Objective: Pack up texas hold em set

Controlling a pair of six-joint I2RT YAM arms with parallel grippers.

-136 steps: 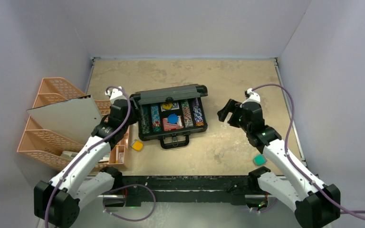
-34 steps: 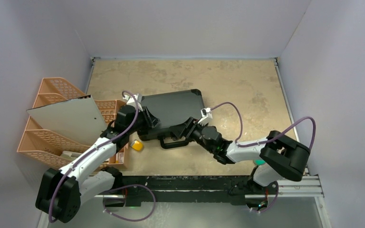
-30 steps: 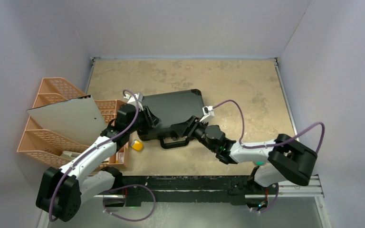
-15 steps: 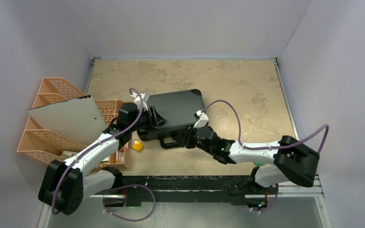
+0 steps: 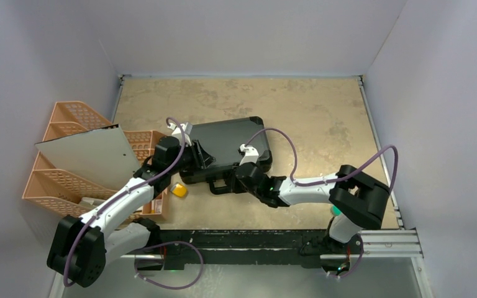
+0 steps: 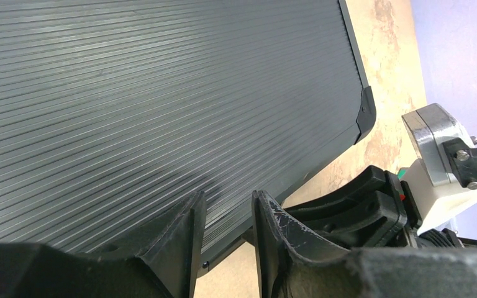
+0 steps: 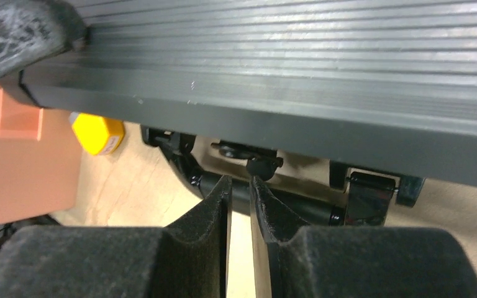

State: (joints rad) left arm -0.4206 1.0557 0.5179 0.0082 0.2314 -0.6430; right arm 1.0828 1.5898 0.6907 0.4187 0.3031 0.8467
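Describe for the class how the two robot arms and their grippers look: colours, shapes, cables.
Both arms have white link shells with black joints and bases. A purple cable loops along each arm. The left gripper and right gripper are matte black with tapered, wedge-shaped fingers; the left one's fingers are scuffed.

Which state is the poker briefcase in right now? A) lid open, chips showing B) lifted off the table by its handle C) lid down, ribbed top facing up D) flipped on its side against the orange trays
C: the briefcase lies flat on the table with its ribbed lid down, no chips or cards visible, with the left gripper over the lid and the right gripper by the handle.
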